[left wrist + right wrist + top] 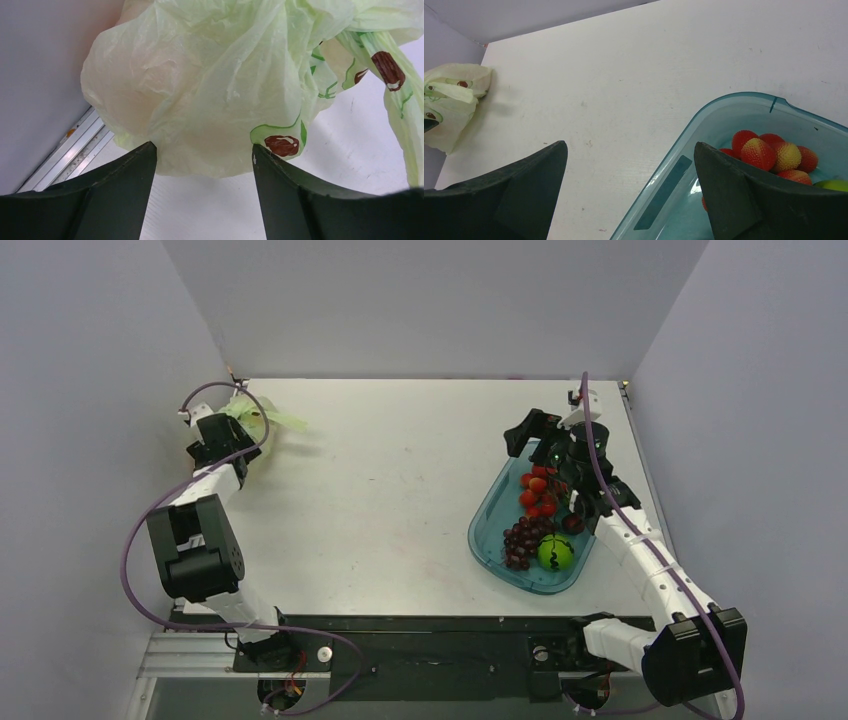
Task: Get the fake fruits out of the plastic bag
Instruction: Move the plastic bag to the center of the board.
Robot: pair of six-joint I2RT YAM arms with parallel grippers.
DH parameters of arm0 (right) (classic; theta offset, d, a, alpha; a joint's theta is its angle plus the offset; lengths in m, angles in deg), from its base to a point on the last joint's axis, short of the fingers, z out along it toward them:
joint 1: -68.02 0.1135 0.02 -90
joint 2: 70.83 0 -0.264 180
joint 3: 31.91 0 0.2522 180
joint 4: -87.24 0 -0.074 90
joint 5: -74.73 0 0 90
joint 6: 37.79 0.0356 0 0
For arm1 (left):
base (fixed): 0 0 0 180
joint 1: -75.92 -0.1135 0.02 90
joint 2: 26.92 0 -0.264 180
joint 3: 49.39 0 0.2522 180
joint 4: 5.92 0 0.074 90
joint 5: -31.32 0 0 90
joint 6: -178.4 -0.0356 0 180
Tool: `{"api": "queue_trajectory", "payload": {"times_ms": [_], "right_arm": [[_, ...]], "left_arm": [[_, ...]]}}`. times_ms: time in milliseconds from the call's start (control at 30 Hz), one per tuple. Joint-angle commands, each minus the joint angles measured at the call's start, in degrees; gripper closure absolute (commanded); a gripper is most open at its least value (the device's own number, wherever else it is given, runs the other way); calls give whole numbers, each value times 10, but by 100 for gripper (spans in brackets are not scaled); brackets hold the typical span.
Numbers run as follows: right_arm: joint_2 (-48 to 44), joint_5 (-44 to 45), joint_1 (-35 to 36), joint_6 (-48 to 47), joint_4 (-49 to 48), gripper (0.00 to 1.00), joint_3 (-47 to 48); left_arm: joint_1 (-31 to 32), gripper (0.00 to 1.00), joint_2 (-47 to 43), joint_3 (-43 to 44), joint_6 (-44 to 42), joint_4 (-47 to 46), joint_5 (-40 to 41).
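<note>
grey walls (400,300) box in a white table (400,490). in its far left corner lies the plastic bag (262,415), a rounded bulge inside it. the left gripper (202,147) has both fingertips touching that bulge; whether it is pinched, i cannot tell. at the right, the right gripper (630,145) hangs spread wide and empty over the blue tray (684,150), which holds a red cluster (769,152), grapes (522,538) and a green fruit (556,552).
</note>
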Motion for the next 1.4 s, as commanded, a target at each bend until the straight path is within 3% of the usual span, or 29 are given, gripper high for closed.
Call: {"api": "queue_trajectory", "payload": {"times_ms": [0,100,200,300,433,633,733,900,933,1133,1367], "right_arm": [[0,0,2,9,-40,7,-5],[-3,7,3,6,-33,7,-4],[1,-3,2,10,-42,7,-8],[1,5,2,6,-37,7,-5],[7,0,2,8,-40,7,-7],[7,1,2,8,-41,7,-10],[7,13,2,4,-31,7,-3],[9,11,1,-1,-26,7,4],[8,16,1,-1,-21,7,3],[-2,20,1,-1,-27,7,-4],[8,14,3,5,-31,7,-6]], "left_arm": [[-6,41,12,29,13,7,-32],[-6,51,23,31,15,11,-46],[-7,71,39,47,17,32,-76],[-6,76,44,56,17,47,-102],[-3,95,50,57,13,46,-134],[20,100,60,78,0,67,-186],[35,100,48,83,0,77,-227],[55,99,5,67,5,70,-207],[55,88,0,63,4,70,-207],[50,66,-29,49,23,59,-217],[51,51,-36,75,45,46,-163]]}}
